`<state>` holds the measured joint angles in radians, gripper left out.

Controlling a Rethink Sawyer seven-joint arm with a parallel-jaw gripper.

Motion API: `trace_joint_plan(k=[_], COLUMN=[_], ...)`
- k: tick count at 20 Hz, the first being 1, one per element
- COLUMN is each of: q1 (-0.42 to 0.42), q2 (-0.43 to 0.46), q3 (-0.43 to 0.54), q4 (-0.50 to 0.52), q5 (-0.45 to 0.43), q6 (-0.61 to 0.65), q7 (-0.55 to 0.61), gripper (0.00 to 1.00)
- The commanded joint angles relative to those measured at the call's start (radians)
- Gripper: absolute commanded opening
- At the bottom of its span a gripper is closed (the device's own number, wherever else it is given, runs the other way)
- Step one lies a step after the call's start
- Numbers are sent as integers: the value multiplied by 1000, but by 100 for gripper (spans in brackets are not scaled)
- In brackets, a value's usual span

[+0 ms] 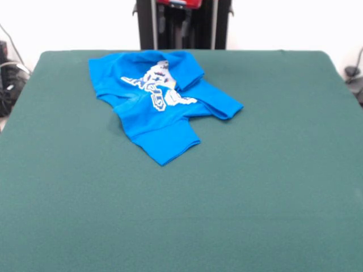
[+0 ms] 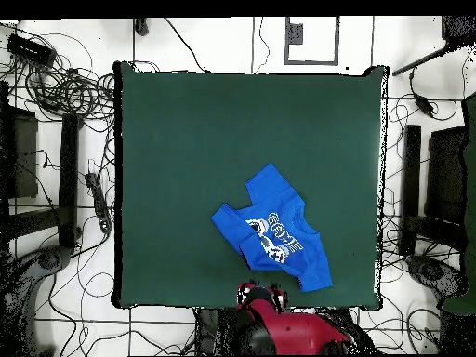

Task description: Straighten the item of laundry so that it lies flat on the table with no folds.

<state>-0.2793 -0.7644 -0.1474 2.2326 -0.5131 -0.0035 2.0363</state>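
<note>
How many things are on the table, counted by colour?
Blue: 1, the T-shirt, crumpled with folds
Other colours: 0
Total: 1 thing on the green table

Folds in the T-shirt (image 1: 161,105) (image 2: 274,231) are covering part of its print, lettering only partly readable. Top edge of front view is cutting off the pedestal (image 1: 182,22). Overhead is showing the red arm; gripper is making it into both views.
</note>
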Motion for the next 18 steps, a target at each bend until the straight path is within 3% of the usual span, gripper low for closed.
trace_joint_plan(k=[1,7,18], q1=[-58,-80,-36], q2=[-122,-65,52], q3=[217,244,208], q4=[-99,-187,-300], q5=[111,72,29], q6=[345,375,333], q7=[-64,-50,26], gripper=[100,100,100])
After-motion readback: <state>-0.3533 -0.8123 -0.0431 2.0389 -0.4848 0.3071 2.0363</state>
